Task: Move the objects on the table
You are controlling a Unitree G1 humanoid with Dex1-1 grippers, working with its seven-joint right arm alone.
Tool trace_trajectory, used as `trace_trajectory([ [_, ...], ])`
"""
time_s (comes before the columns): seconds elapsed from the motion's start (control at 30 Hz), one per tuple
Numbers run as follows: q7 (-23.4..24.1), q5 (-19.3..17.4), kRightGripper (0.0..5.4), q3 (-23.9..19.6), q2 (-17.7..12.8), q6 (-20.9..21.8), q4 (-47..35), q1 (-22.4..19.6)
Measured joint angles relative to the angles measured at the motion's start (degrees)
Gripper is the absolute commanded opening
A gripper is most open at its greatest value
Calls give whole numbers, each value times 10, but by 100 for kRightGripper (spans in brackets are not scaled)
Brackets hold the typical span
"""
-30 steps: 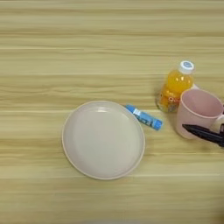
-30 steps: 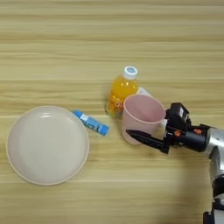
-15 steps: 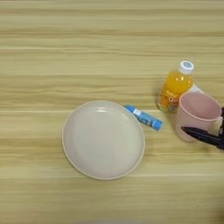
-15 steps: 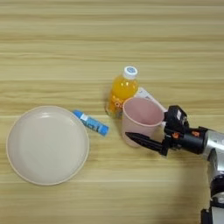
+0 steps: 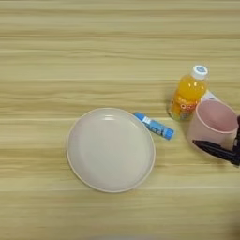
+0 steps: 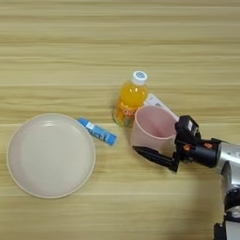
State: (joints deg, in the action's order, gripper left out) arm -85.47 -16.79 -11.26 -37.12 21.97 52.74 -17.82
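Right eye view is showing the plate (image 6: 50,155) lying at the left with bare desk (image 6: 117,42) stretching wide above and below. A blue tube (image 6: 97,131) is lying just beside its rim. The bottle (image 6: 129,100) is standing touching the cup (image 6: 153,129), which is partly hiding a white card (image 6: 157,101). The end effector (image 6: 161,149) is flanking the cup; one finger (image 6: 154,157) is showing, the other is hidden, so I cannot tell its grip.
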Motion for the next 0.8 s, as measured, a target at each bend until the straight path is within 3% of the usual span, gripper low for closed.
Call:
trace_trajectory([
  [0.8,-14,-19,539,-13,-1,-14,-38,-2],
])
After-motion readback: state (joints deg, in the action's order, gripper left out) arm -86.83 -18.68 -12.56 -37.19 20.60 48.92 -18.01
